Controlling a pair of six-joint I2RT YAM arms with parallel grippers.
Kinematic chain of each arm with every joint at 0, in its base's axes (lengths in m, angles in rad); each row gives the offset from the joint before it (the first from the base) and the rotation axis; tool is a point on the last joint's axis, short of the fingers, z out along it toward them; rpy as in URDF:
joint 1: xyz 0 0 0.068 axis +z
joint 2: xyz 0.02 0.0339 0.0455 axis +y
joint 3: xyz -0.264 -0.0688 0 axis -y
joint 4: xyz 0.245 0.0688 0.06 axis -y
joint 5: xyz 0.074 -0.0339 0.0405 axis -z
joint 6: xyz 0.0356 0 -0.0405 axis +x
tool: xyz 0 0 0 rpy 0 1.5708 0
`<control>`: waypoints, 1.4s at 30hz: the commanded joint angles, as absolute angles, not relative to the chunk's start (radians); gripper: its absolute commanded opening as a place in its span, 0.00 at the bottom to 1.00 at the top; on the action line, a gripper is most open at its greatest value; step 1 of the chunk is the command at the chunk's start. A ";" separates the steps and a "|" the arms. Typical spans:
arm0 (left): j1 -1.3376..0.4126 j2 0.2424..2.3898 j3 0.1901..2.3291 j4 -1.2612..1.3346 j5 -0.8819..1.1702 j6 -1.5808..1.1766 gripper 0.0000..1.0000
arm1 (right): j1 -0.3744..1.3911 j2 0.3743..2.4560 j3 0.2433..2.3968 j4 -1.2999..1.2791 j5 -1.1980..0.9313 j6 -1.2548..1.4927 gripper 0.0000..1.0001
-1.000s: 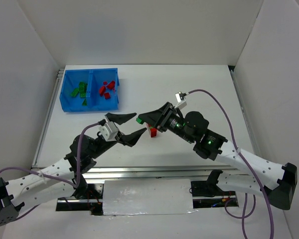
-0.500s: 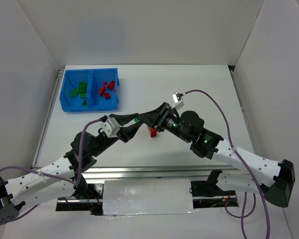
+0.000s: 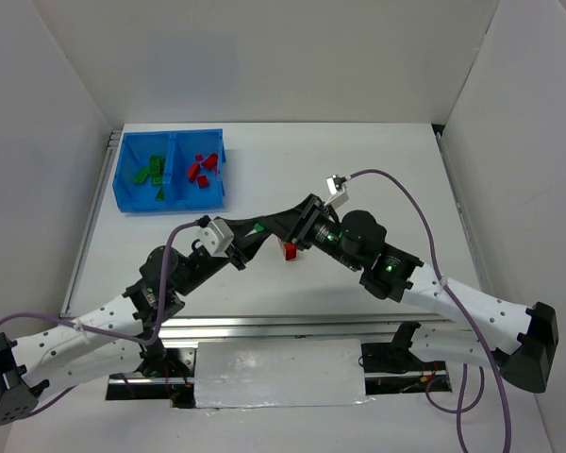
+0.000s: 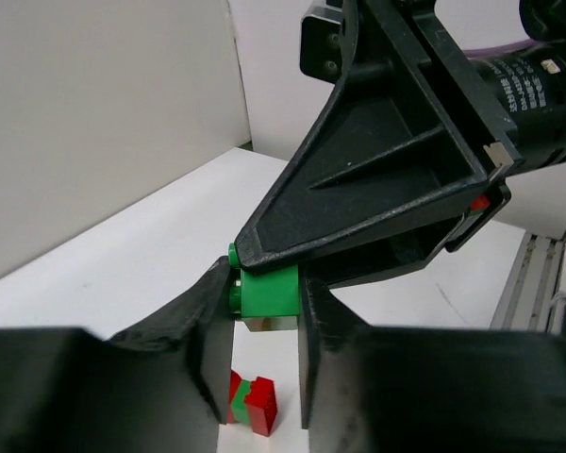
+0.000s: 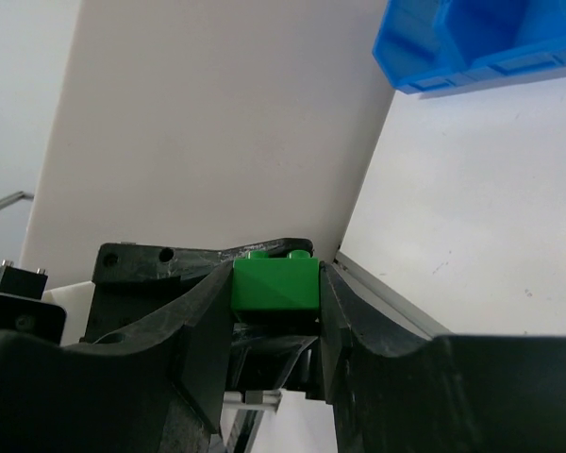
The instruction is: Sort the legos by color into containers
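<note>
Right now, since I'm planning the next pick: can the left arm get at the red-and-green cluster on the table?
Probably not yet. The left hand looks closed on the green brick that the right hand also grips, above the cluster, so it is occupied until it lets go.

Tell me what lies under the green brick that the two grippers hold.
Below the green brick, on the table, sits a small clump of red bricks with a green piece between. Fingers of the left gripper cover whatever lies beside the clump.
</note>
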State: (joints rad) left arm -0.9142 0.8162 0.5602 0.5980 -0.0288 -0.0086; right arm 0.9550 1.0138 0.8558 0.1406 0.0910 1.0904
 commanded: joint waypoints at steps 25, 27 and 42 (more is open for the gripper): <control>0.021 1.604 1.461 -0.259 -0.526 -0.723 0.00 | 0.678 0.813 0.747 -0.063 0.115 0.930 1.00; 0.054 1.751 1.596 -0.305 -0.522 -0.692 0.00 | 0.676 0.841 0.742 -0.048 0.085 0.911 1.00; 0.147 1.904 1.657 -0.291 -0.425 -0.719 1.00 | 0.661 1.193 0.879 -0.167 0.022 0.700 1.00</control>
State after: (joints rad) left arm 0.1364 1.9743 1.6451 -0.3008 -0.4461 -0.6895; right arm 0.6662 1.1130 0.8154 -0.1253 0.0463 0.7971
